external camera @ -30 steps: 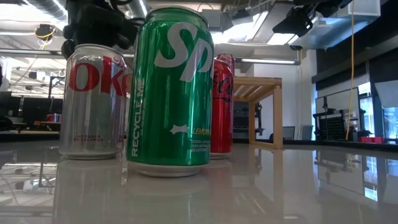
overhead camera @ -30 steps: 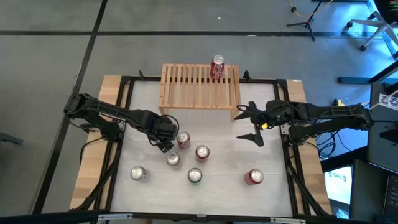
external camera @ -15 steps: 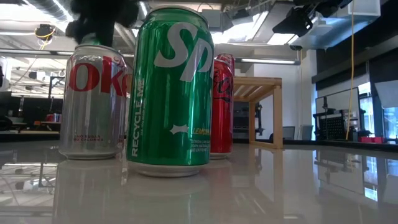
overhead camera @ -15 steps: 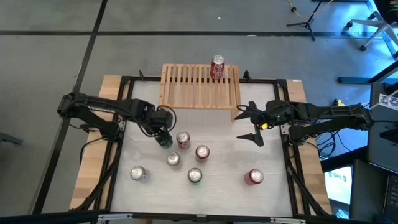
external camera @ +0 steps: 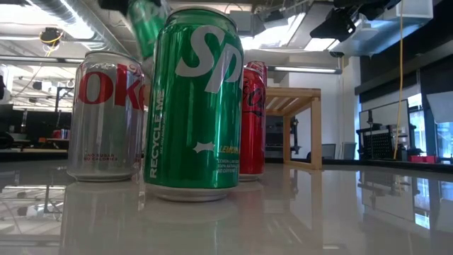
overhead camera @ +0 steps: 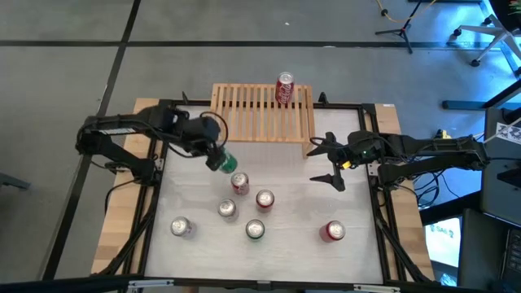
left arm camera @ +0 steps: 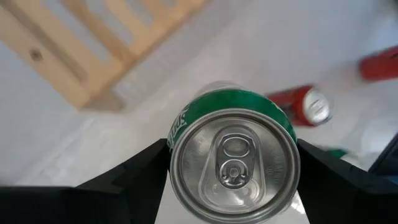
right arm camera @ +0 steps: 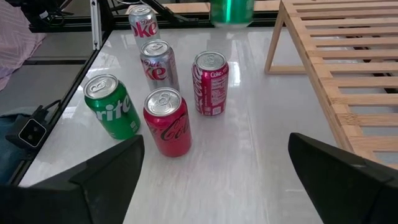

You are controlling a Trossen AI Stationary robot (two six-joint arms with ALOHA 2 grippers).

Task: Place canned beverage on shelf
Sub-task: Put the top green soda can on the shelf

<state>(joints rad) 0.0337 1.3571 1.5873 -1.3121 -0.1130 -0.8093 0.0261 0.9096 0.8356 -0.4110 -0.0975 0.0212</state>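
- Green can (overhead camera: 227, 162) is clamped between the fingers of the left gripper (overhead camera: 218, 157), left of centre in the high view, lifted off the table (overhead camera: 285, 203) and just below the lower left corner of the shelf (overhead camera: 262, 111).
- Left wrist view: the green can's silver top (left arm camera: 234, 165) faces the camera, a dark finger (left arm camera: 127, 177) against each side, with the shelf's slats in the upper left.
- Low view: that can shows tilted and blurred at the top, behind a large standing green can (external camera: 192, 106).
- Shelf sits at top centre of the high view; a red can (overhead camera: 285, 88) stands upright near its right end.
- Right gripper (overhead camera: 327, 163) hangs right of centre in the high view, fingers spread wide apart, nothing between them.
- Five cans stand on the table in the high view: a red one (overhead camera: 239, 184) just below the held can, another (overhead camera: 264, 198) beside it, silver ones (overhead camera: 227, 208) and (overhead camera: 181, 227), and a green one (overhead camera: 255, 230).
- A sixth, red can (overhead camera: 331, 232) stands apart at lower right.
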